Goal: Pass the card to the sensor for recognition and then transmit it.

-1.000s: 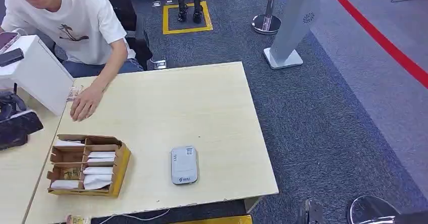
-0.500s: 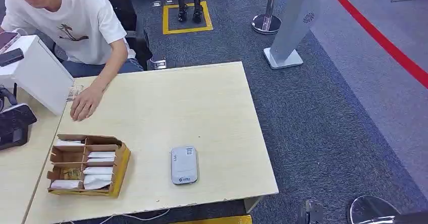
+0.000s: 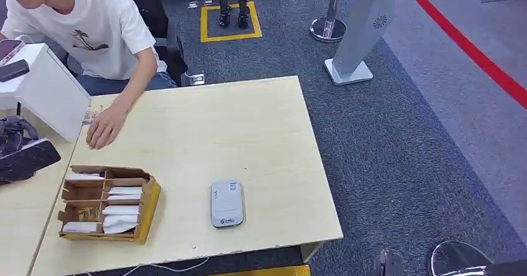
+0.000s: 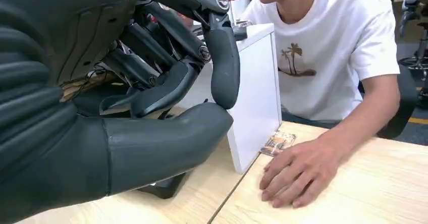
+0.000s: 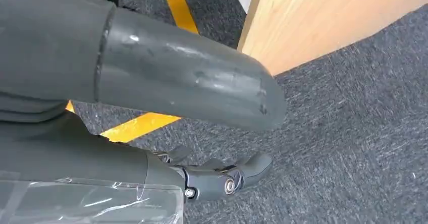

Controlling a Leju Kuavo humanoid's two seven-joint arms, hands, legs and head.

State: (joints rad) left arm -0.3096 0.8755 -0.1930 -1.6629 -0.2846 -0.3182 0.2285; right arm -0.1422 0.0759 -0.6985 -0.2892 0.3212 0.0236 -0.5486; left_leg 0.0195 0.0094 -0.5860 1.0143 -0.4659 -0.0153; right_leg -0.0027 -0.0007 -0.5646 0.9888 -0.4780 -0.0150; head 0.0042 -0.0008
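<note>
Meanwhile left hand (image 4: 166, 98) hovers by white box (image 4: 257, 103), holding nothing visible

the light wood desk (image 3: 205, 133) stands on a dark grey-blue carpet floor (image 3: 404, 164). beyond the desk's far edge a yellow square outline (image 3: 230, 36) is taped on the carpet, with two dark robot feet (image 3: 233, 18) standing inside it. to the right of that square, past the desk's far right corner, stand a chrome stanchion base (image 3: 327, 29) and a slanted grey-white kiosk pillar (image 3: 363, 33) on a flat foot. a red line (image 3: 472, 49) runs diagonally across the carpet well to the right of the desk. a yellow stripe (image 3: 267, 270) shows just below the desk's near edge. the light is even and soft.
</note>
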